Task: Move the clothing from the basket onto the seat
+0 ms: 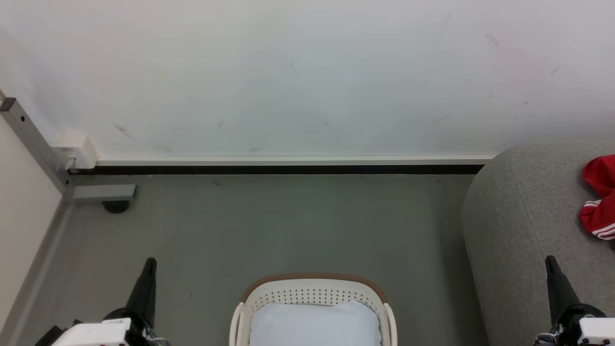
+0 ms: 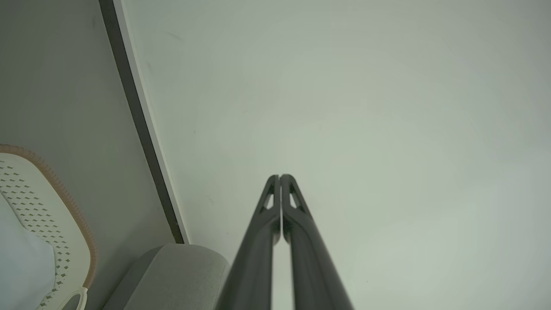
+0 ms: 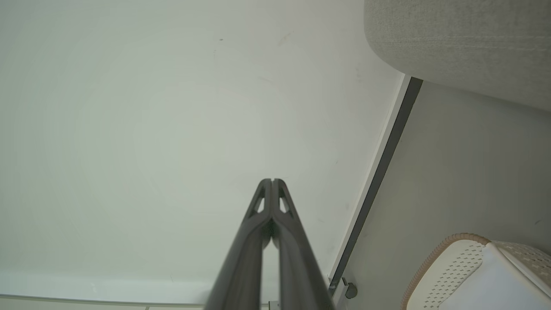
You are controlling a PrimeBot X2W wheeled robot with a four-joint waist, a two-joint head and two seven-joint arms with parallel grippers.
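Count: one small oval cream-white perforated plastic basket (image 1: 312,294) with a brown rim, on the grey floor (image 1: 288,226) left of the seat and apart from it. It holds one pale white-blue lining cloth (image 1: 314,324).

One heap of bright red, white-striped fabric clothing (image 1: 599,197) lies on the one large light grey upholstered seat (image 1: 519,216), well back from its rounded left edge. Can't tell how many garments.

Two grippers, left gripper (image 2: 280,176) and right gripper (image 3: 272,181). Both have jaws together, fingertips touching, gripping nothing.

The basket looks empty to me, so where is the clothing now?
In the head view the red clothing lies on the grey seat at the far right edge, right of the basket on the floor.
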